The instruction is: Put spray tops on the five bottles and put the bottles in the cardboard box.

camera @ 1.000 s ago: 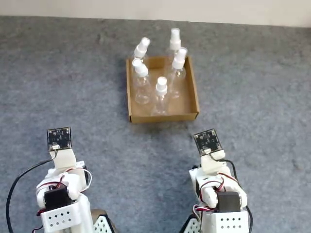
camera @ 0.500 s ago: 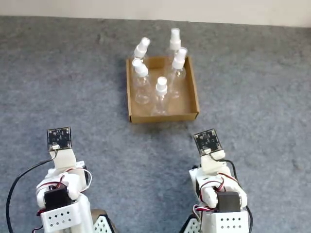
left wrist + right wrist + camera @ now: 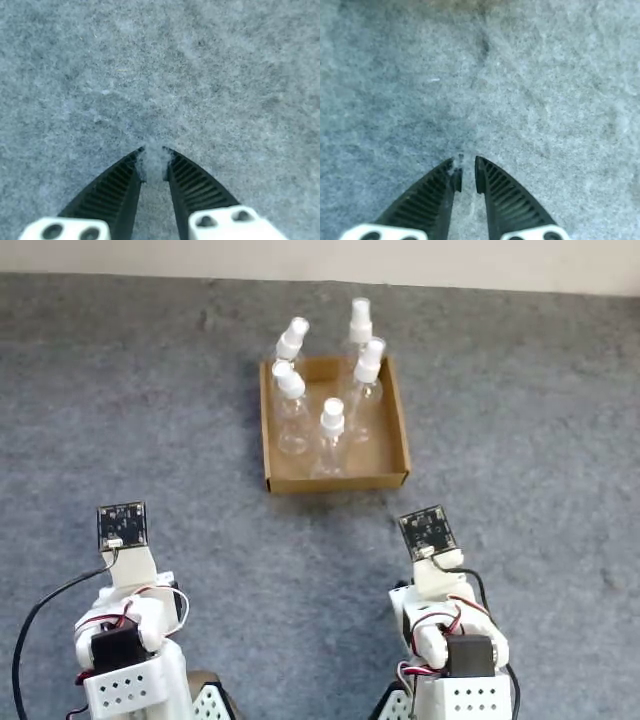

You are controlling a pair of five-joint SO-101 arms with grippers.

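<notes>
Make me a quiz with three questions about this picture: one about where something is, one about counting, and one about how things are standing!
1. Where are the bottles?
A. in the cardboard box
B. in a sink
C. on a shelf

2. How many white spray tops are there?
A. three
B. five
C. seven

3. How do the bottles stand?
A. tipped over on their sides
B. upside down
C. upright, with tops on

Answers:
1. A: the high view shows them inside the box walls.
2. B: five white tops can be counted there.
3. C: every top points up above its clear bottle.
</notes>
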